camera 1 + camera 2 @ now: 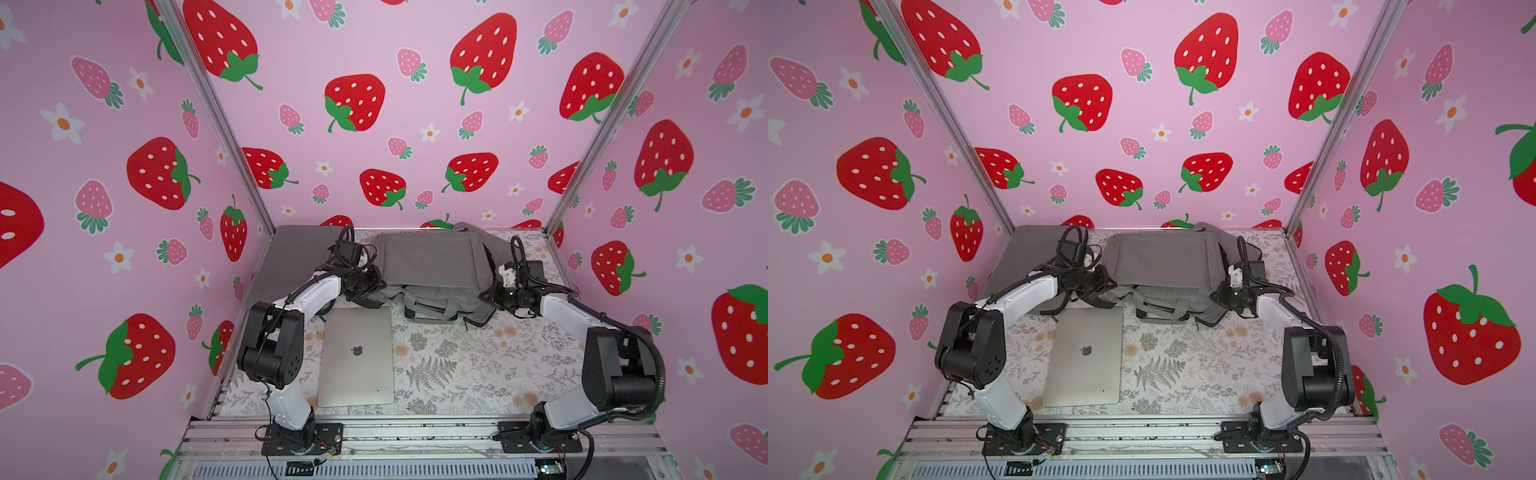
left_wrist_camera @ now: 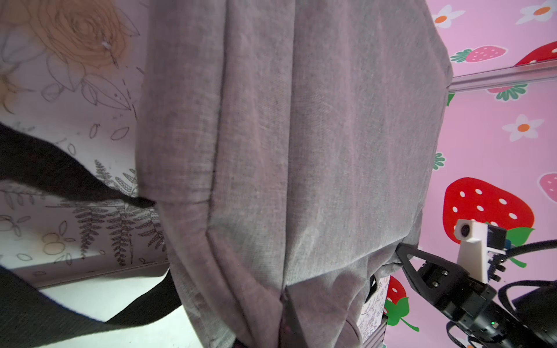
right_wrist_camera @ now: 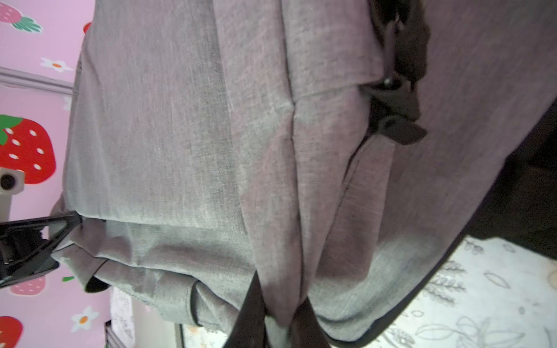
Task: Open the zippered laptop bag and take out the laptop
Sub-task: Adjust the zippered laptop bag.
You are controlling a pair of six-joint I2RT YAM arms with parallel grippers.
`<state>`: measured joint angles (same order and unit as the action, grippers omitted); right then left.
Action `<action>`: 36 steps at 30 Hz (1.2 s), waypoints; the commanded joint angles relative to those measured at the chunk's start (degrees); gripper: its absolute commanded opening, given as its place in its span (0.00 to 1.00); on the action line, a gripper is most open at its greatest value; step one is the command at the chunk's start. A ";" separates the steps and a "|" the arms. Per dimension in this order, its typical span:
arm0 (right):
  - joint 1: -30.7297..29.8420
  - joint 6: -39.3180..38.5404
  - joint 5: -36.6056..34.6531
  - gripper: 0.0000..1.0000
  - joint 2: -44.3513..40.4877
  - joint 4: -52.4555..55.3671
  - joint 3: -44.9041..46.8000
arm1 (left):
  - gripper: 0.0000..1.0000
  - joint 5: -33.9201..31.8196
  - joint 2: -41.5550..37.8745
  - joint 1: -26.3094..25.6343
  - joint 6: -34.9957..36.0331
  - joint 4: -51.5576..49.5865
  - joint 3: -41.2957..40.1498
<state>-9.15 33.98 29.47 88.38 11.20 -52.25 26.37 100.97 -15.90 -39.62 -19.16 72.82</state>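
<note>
The grey laptop bag (image 1: 432,262) (image 1: 1163,262) lies at the back of the table, its handles toward the front. The silver laptop (image 1: 357,357) (image 1: 1086,357) lies flat outside it, in front of its left half. My left gripper (image 1: 376,286) (image 1: 1108,286) (image 2: 283,325) is shut on a fold of the bag's (image 2: 301,150) left side. My right gripper (image 1: 484,296) (image 1: 1214,296) (image 3: 280,319) is shut on a pinch of fabric at the bag's (image 3: 196,150) right side. A black zipper pull (image 3: 394,126) shows in the right wrist view.
A flat grey pad (image 1: 295,257) (image 1: 1025,253) lies at the back left, behind the left arm. Pink strawberry walls close in three sides. A metal rail (image 1: 415,436) with both arm bases runs along the front edge.
</note>
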 commanded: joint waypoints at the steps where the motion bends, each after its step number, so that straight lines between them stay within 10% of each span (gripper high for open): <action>1: -1.74 1.59 3.97 0.11 -3.04 -2.64 -1.10 | 0.00 -0.74 -0.26 1.34 5.91 -3.28 5.24; 16: -11.25 11.08 -3.98 0.09 -7.05 -0.22 -0.96 | 0.49 -12.53 0.56 -0.12 21.71 -10.24 14.11; 36: -11.16 10.66 -2.32 0.08 -5.26 0.48 -4.18 | 0.78 -25.86 -7.69 -13.05 34.55 -3.68 6.90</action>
<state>-19.33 43.92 22.41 83.11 14.28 -53.65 -1.58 94.39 -27.00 -6.22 -26.83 78.65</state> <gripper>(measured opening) 0.082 0.758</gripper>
